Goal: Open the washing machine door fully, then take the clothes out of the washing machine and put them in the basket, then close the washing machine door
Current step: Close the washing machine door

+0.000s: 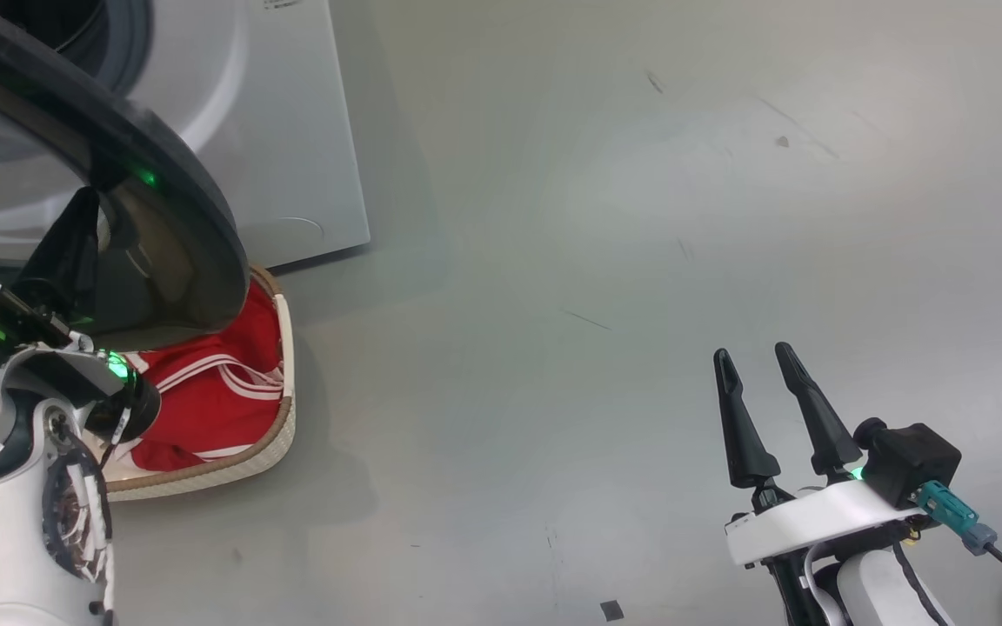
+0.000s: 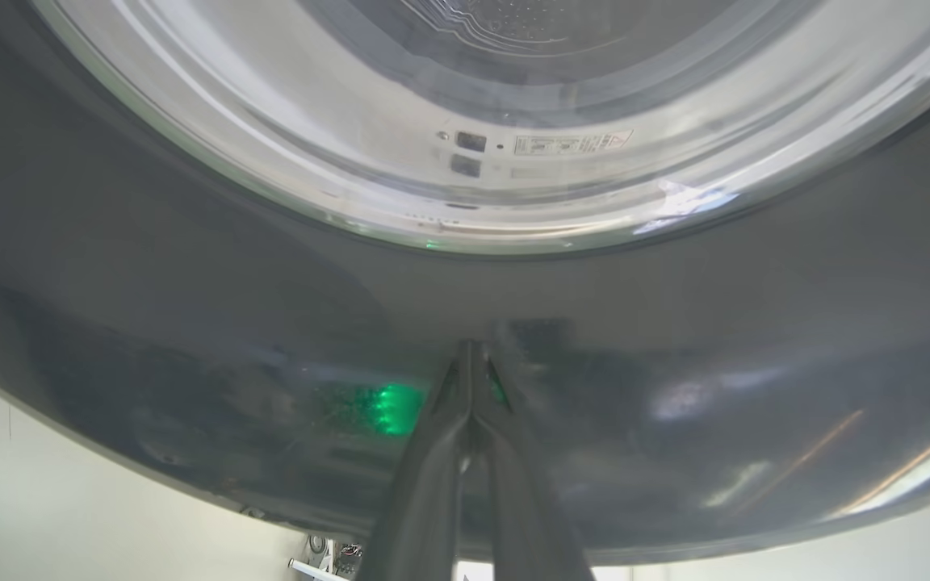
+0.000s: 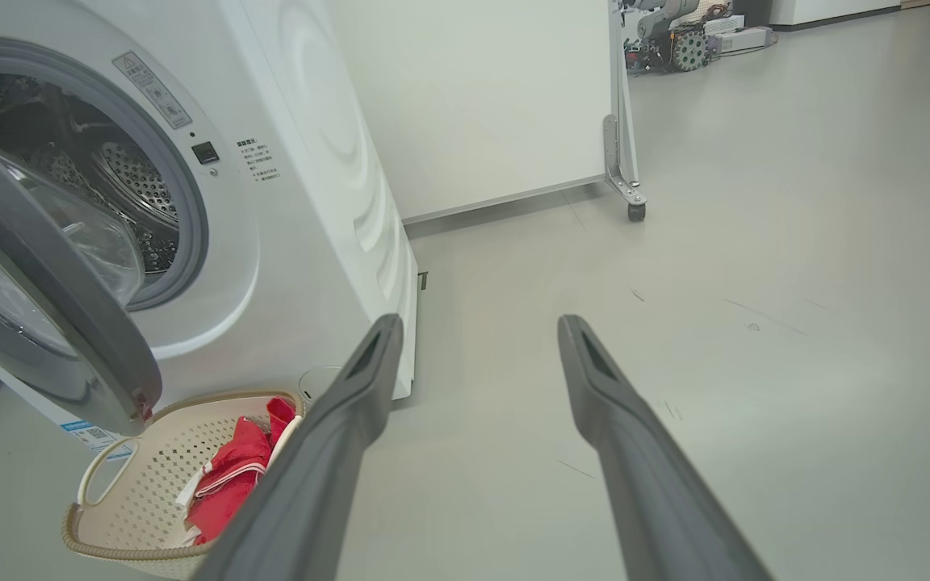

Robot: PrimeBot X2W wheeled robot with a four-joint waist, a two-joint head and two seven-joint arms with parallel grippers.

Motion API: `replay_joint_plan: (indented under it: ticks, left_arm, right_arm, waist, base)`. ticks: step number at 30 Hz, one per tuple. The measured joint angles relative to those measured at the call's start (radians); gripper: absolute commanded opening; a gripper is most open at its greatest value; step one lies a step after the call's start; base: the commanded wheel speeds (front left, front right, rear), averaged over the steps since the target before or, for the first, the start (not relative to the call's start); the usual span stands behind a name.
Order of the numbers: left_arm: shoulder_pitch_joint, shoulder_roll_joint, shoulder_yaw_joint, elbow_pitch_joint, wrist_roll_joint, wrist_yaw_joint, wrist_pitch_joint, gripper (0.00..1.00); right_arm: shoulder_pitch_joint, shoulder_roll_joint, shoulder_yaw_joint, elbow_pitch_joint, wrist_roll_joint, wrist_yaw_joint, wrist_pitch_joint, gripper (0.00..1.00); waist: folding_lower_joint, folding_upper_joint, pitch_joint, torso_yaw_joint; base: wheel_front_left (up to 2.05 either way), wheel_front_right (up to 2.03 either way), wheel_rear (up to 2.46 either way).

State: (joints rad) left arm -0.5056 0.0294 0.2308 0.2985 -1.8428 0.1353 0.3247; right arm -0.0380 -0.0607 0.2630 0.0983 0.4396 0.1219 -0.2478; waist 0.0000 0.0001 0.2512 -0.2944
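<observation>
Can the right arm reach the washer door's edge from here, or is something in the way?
Probably yes: the right gripper stands open over bare floor, nothing between it and the door. Mind the basket under the door's lower edge.

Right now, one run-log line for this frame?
stage: door close pending | washing machine door: open | left gripper: shut, tips at its black rim | right gripper: open, empty | clothes: red, in basket
</observation>
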Motion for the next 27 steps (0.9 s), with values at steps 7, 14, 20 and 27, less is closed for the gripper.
replay_joint_plan:
  ticks: [7,14,20,27]
  left_arm:
    - [-0.053,0.005,0.016,0.007,0.015,0.000,-0.057,0.00]
    - [-0.125,0.046,0.029,0.021,0.056,0.000,-0.120,0.00]
    - [-0.196,0.069,0.025,0.054,0.077,0.000,-0.156,0.00]
    - [-0.266,0.089,0.022,0.101,0.088,0.000,-0.187,0.00]
  right_arm:
    - [-0.014,0.006,-0.001,-0.005,0.009,0.000,0.000,1.00]
    - [-0.020,0.013,-0.003,-0.013,0.020,0.000,0.000,1.00]
    - [-0.024,0.016,-0.005,-0.016,0.030,0.000,0.000,1.00]
    - [-0.040,0.018,-0.012,-0.022,0.037,0.000,-0.001,1.00]
  waist:
    - [0.0000,0.0000,0.037,-0.058]
    - [0.0000,0.0000,0.073,-0.113]
    - [0.0000,0.0000,0.106,-0.148]
    - [0.0000,0.0000,0.134,-0.171]
  base:
    - [0.00,0.00,0.00]
    - [0.00,0.00,0.00]
    - [0.00,0.00,0.00]
    - [0.00,0.00,0.00]
